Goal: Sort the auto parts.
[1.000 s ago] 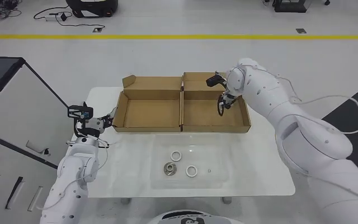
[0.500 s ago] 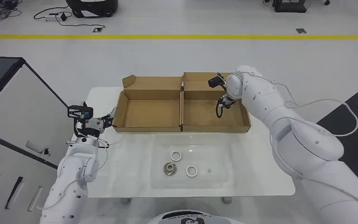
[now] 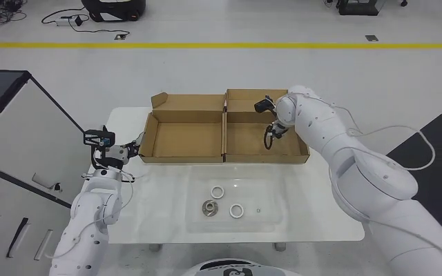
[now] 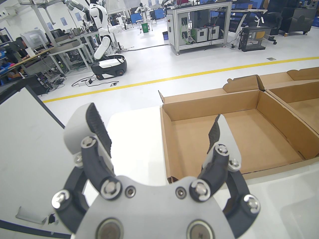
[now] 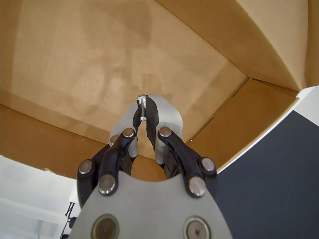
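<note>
Two open cardboard boxes stand side by side at the table's far side, the left box (image 3: 186, 138) and the right box (image 3: 257, 142). My right gripper (image 3: 267, 141) hangs inside the right box, shut on a small silver bolt (image 5: 142, 108) held between its pads above the box floor (image 5: 74, 58). My left gripper (image 4: 159, 125) is open with nothing between its fingers, off the left box's (image 4: 239, 135) outer corner at the table's left edge (image 3: 131, 150). Two white rings (image 3: 217, 191) (image 3: 236, 210) and a grey metal flanged part (image 3: 208, 205) lie in a clear, shallow tray on the table nearer me.
A tiny part (image 3: 257, 210) lies to the right of the rings. A white panel (image 3: 21, 131) stands off the table's left side. The white table (image 3: 318, 207) has free room to the right of the parts.
My right gripper has shifted slightly left and lower inside the right box, still holding the bolt. The left arm has not moved.
</note>
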Robot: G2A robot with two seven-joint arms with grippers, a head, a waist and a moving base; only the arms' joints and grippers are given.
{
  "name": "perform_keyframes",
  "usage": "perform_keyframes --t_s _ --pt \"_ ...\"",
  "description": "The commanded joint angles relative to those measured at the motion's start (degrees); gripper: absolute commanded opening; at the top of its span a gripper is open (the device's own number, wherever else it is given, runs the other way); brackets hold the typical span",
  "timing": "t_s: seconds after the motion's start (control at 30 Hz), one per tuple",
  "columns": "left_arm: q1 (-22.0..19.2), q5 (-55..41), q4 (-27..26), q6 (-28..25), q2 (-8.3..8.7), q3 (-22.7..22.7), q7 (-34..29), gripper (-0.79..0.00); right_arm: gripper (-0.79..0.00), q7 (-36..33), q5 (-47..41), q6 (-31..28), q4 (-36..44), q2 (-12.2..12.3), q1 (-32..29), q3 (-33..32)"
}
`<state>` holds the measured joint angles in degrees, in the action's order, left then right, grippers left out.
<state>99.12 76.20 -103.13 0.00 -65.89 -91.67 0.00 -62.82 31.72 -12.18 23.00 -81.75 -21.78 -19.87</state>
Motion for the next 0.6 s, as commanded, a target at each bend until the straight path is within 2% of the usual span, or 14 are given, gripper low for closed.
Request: perform_keyframes --t_s 0.0,0.3,0.33,0.4,0.47,0.5,0.53,0.57 --pt "0.0 0.0 0.0 0.0 0.00 0.0 0.0 0.000 -0.785 0.1 0.2 -0.2 -0.3 -0.1 -0.1 -0.1" --pt "0.0 0.0 0.0 0.0 0.00 0.0 0.0 0.000 -0.785 0.2 1.2 -0.6 -1.6 -0.6 -0.7 -0.7" --pt "0.0 0.0 0.0 0.0 0.00 0.0 0.0 0.000 -0.767 0.2 1.3 -0.7 -1.7 -0.7 -0.7 -0.8" --pt "0.0 0.0 0.0 0.0 0.00 0.0 0.0 0.000 -0.573 0.2 1.5 -0.7 -1.8 -0.8 -0.8 -0.9" --pt "0.0 0.0 0.0 0.0 0.00 0.0 0.0 0.000 -0.456 0.2 1.6 -0.7 -2.0 -0.9 -0.8 -1.1" --pt "0.0 0.0 0.0 0.0 0.00 0.0 0.0 0.000 -0.323 0.2 1.7 -0.7 -2.0 -1.0 -0.8 -1.2" --pt "0.0 0.0 0.0 0.0 0.00 0.0 0.0 0.000 0.000 0.3 2.0 -0.7 -2.1 -1.0 -0.7 -1.2" --pt "0.0 0.0 0.0 0.0 0.00 0.0 0.0 0.000 0.000 0.3 2.0 -0.8 -2.1 -1.0 -0.6 -1.3"
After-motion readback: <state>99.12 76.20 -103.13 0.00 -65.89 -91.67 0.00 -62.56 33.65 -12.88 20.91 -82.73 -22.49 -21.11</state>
